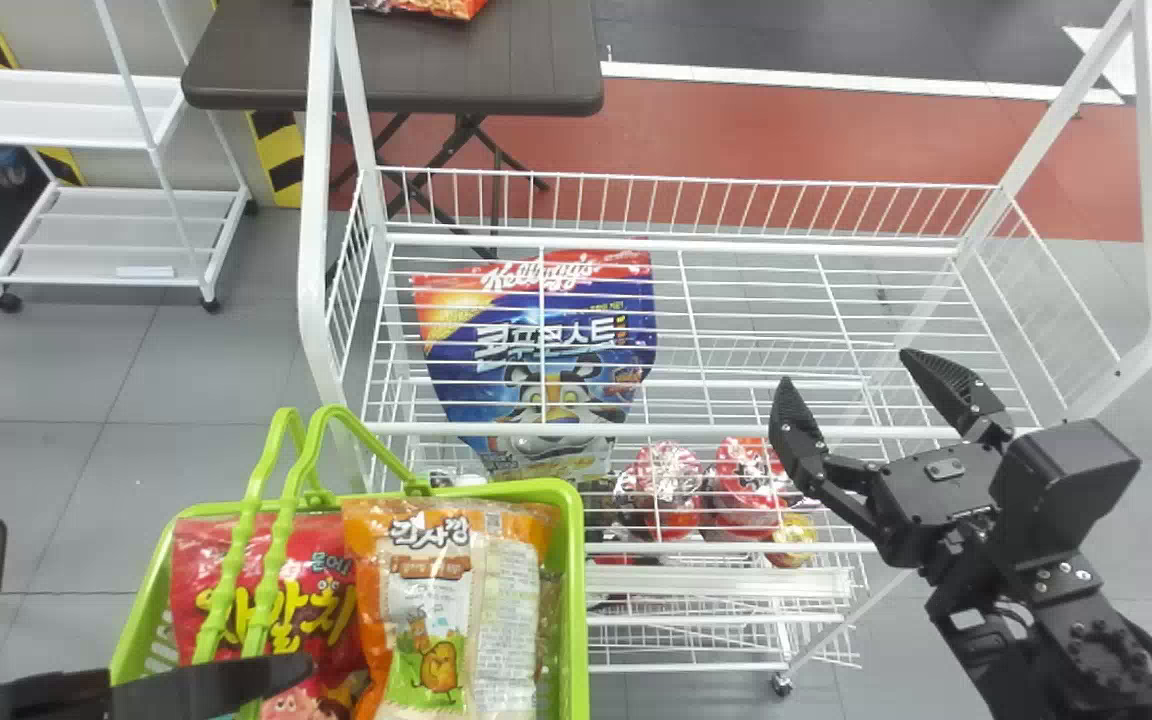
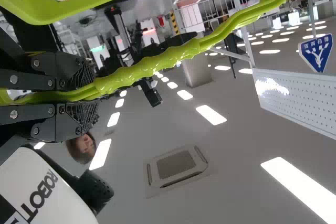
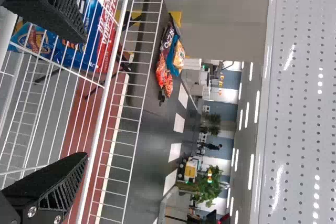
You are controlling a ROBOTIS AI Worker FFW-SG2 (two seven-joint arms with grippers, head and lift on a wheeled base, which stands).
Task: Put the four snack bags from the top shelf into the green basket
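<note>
Handles (image 1: 284, 545) in left gripper (image 1: 261, 675), right gripper (image 1: 848, 370) wide-spread

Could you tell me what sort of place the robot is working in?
It looks like a mock shop or robot test area: a white wire rack bears packaged food, a green basket holds snack bags, and black-and-yellow hazard stripes mark the background.

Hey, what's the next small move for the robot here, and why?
Probably draw the right gripper back from the rack. It hangs open with nothing between its fingers, snack bags already lie in the green basket, and the blue cereal bag seems to sit below the upper wire shelf, so it looks like no target.
</note>
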